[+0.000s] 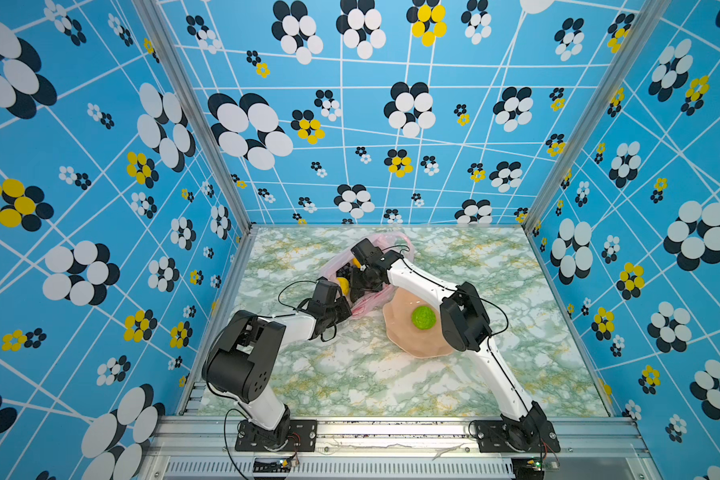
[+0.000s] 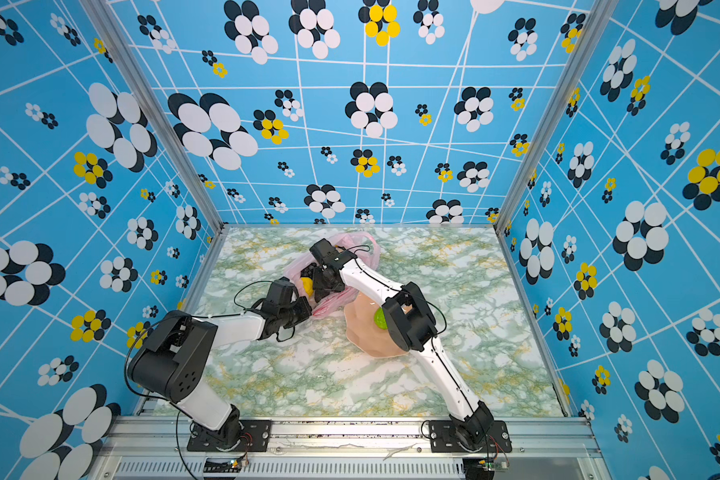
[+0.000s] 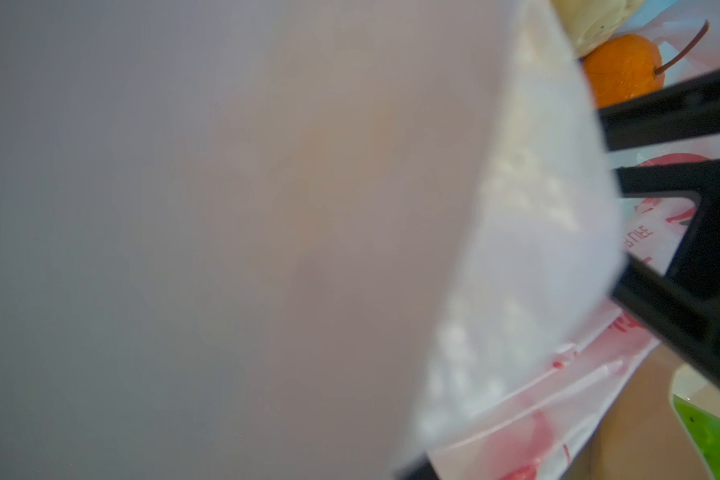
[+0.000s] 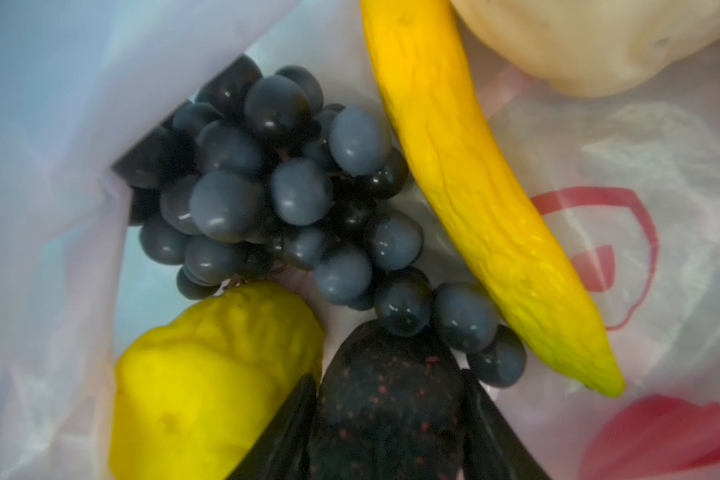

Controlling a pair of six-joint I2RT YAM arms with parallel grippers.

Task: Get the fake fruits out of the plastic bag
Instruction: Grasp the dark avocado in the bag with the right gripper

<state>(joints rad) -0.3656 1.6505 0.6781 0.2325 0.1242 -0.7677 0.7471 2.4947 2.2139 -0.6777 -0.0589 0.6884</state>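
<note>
The pink plastic bag (image 1: pixel 375 300) (image 2: pixel 334 303) lies open at the back middle of the table. My right gripper (image 4: pixel 387 376) (image 1: pixel 356 287) reaches inside it, its two fingers pressed against either side of a dark red-speckled fruit (image 4: pixel 391 411). Around it lie a black grape bunch (image 4: pixel 287 199), a banana (image 4: pixel 474 187), a yellow fruit (image 4: pixel 208 382) (image 1: pixel 343 284) and a beige fruit (image 4: pixel 591 37). A small orange fruit (image 3: pixel 622 68) shows in the left wrist view. My left gripper (image 1: pixel 341 309) (image 2: pixel 304 309) is shut on the bag's near edge; bag film covers its camera.
A peach-pink wavy dish (image 1: pixel 408 347) (image 2: pixel 368 347) sits right of the bag, touching it, with a green fruit (image 1: pixel 423 318) (image 2: pixel 378 319) in it. My right forearm passes over the dish. Blue patterned walls close in the marbled table (image 1: pixel 371 382) on three sides.
</note>
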